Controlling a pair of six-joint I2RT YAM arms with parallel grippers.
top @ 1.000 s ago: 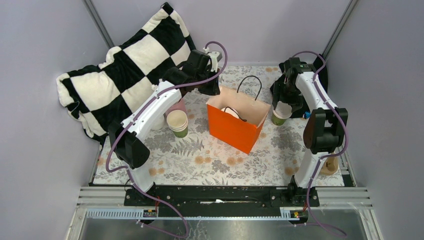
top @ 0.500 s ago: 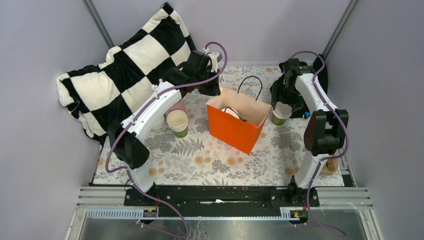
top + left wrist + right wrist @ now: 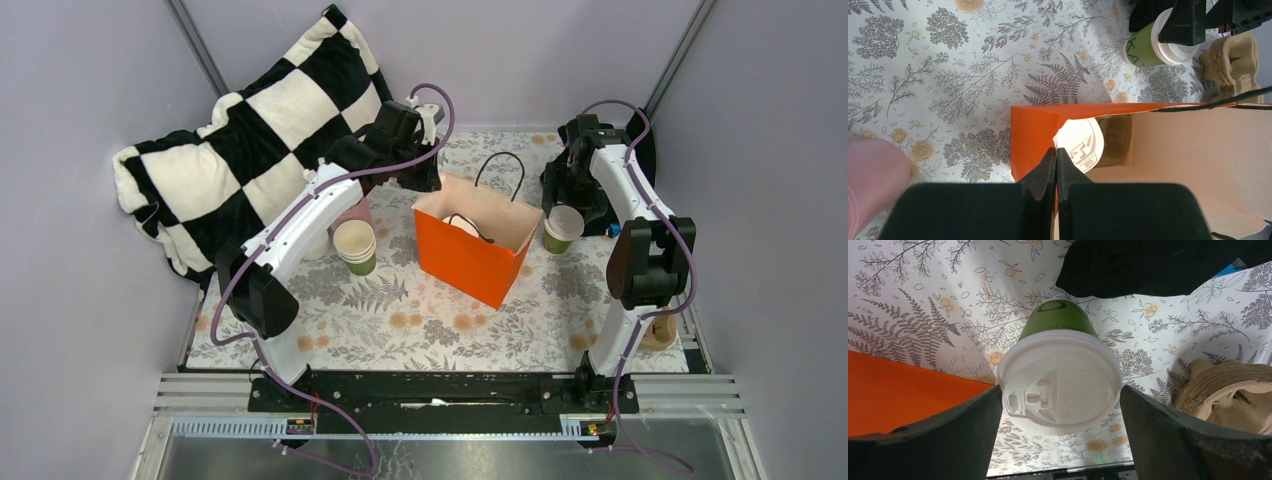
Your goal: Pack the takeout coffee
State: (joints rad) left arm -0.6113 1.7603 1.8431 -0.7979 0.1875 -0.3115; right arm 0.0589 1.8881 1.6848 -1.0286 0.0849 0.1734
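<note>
Top cam sat high, looking down, far off. Both wrist cams looked down, close in. All three shared bag (image 3: pixel 465 262) and cup (image 3: pixel 563 226).

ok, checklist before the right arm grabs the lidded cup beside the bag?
1. Right tool open, straddling second lidded cup: ok.
2. That cup upright on table, lid seated: ok.
3. Left tool shut on orange bag rim, mouth held open: ok.
4. First cup inside the bag: ok; upright: cannot tell.
5. Free room in the bag beside it: ok.
</note>
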